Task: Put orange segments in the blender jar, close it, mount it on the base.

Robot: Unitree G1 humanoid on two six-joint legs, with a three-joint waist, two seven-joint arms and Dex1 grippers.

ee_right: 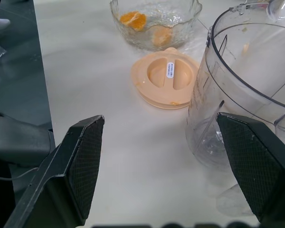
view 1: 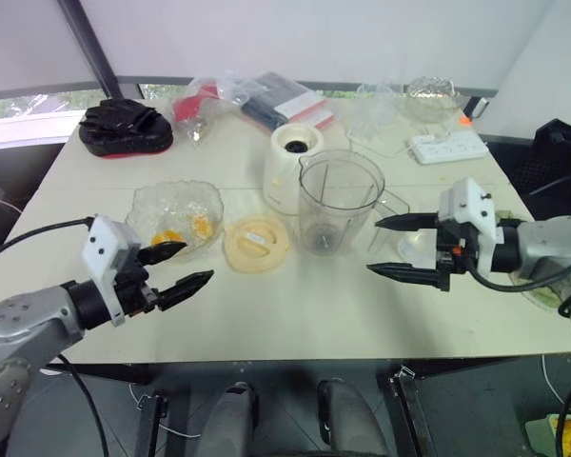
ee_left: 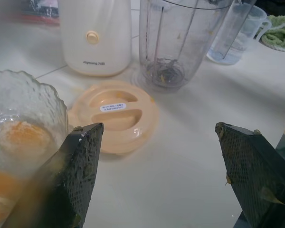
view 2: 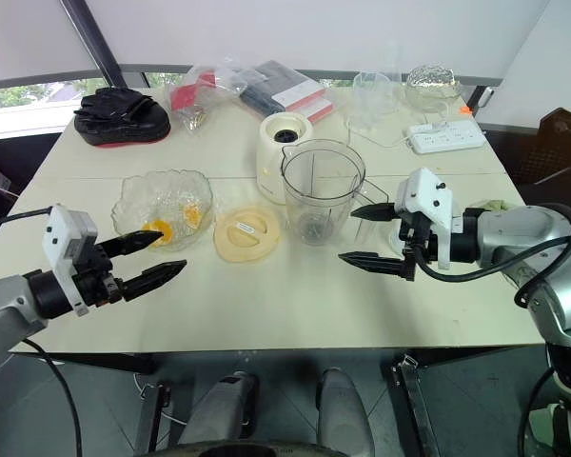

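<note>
Opening stage of the task, seen from my head cameras. My left claw (view 1: pixel 198 262) hangs open and empty well above the table (view 1: pixel 295 314), its upper finger close to the near rim of the glass bowl (view 1: pixel 141 204). My right claw (view 1: pixel 372 247) is also spread wide and empty, level with the upper part of the blender jar (view 1: pixel 341 200) and just beside it, not touching. The orange segments (view 1: pixel 202 226) lie in the bottom of the bowl, on the side nearer the jar. The jar stands upright on the table with only its blade inside. It is in front of the white base (view 1: pixel 290 164) and not yet mounted, and the lid (view 1: pixel 257 240) lies flat between bowl and jar. The step in hand, as I judge it, is the first pick. I should move the left claw over the bowl's rim, bring it down with one finger on either side of a single segment, and close only until the fruit is held, because it looks soft and wet and would likely squash or slip under a hard pinch. The glass bowl may slide if a finger catches its wall. Carrying the segment over the lid to the jar's mouth calls for height enough to clear the jar's rim, and my right claw is well placed to steady the jar.
</note>
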